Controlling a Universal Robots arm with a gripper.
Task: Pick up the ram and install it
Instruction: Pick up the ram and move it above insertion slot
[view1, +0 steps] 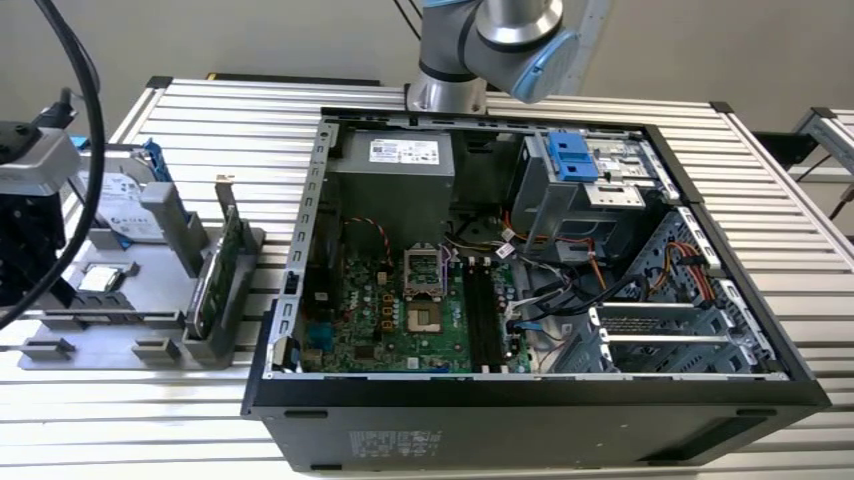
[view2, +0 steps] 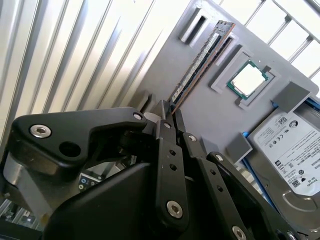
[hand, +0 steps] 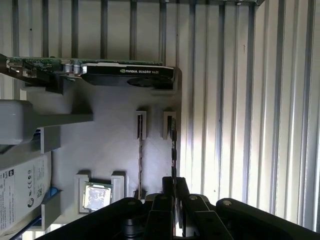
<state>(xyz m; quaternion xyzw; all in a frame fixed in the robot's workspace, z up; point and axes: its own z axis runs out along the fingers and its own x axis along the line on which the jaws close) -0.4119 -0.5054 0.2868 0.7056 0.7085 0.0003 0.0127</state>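
Note:
The ram (view2: 201, 61) is a long, thin dark stick held on its edge in my gripper above the grey tray (view2: 200, 120). In the first wrist view the ram (hand: 173, 147) shows edge-on, running straight into my gripper (hand: 174, 186). In the second wrist view my gripper (view2: 171, 111) has its two black fingers pressed close on the stick's near end. The ram is lifted out of its holder. In the exterior view my wrist (view1: 30, 230) hangs over the tray (view1: 120, 335) at the exterior view's left edge.
The tray holds a hard drive (view1: 123, 212), a processor chip (view2: 248, 81) and an upright graphics card (view1: 220, 270). The open computer case (view1: 534, 290) lies to the exterior view's right, with black memory slots (view1: 483, 320) on its green board. Ribbed metal table (view1: 801, 230) all around.

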